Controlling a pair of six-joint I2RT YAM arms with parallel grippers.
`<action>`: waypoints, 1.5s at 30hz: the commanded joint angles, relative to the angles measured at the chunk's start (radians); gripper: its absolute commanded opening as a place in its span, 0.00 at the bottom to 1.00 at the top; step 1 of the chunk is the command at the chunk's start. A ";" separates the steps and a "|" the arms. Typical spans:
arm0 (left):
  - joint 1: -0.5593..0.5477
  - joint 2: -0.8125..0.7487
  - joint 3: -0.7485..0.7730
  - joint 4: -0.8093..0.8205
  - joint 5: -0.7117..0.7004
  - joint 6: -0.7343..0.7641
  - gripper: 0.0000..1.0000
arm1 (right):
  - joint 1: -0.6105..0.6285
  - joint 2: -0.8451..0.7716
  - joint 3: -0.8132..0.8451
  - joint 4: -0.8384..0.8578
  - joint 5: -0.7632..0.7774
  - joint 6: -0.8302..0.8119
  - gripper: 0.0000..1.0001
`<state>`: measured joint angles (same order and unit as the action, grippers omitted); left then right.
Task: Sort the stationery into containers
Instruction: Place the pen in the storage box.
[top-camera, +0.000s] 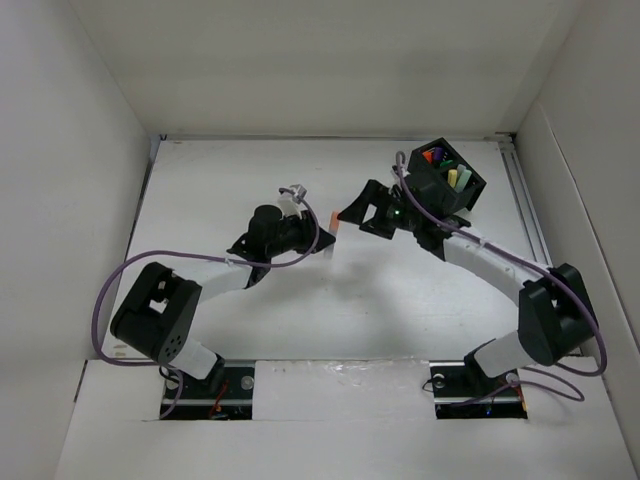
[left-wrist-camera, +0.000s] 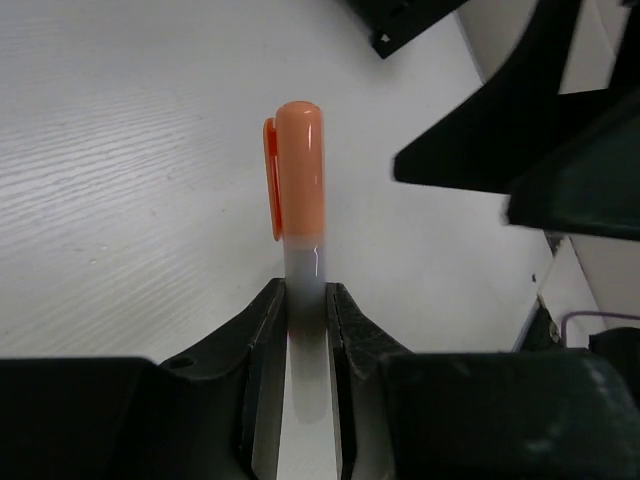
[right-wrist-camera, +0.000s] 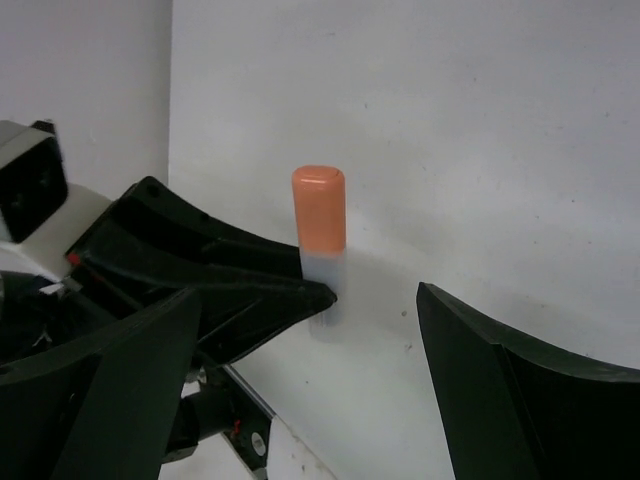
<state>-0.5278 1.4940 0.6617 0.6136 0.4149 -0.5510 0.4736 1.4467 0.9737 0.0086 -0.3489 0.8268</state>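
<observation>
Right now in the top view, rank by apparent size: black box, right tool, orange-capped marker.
1. black box
2. right tool, slightly smaller; it may be raised nearer the camera, so unsure
3. orange-capped marker, clearly smallest

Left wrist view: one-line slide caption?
Left gripper clamps an orange-capped marker by its pale body, cap sticking out.

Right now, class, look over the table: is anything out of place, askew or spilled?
Nothing is spilled or damaged. One orange-capped marker is out of the black box: the left gripper clamps its pale body, with the open right gripper close by. The box looks turned askew to the table edges.
</observation>
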 joint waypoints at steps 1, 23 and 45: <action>0.006 -0.018 -0.016 0.146 0.140 0.039 0.00 | 0.037 0.038 0.057 0.048 0.062 0.001 0.95; -0.003 -0.140 -0.082 0.175 0.098 -0.033 0.00 | 0.138 0.181 0.174 0.048 0.163 0.077 0.35; -0.003 -0.274 -0.136 0.156 0.036 -0.035 0.63 | 0.060 0.132 0.192 0.011 0.251 0.067 0.03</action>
<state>-0.5327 1.2774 0.5407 0.7353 0.4629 -0.5991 0.5892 1.6356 1.1179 0.0025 -0.1268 0.9047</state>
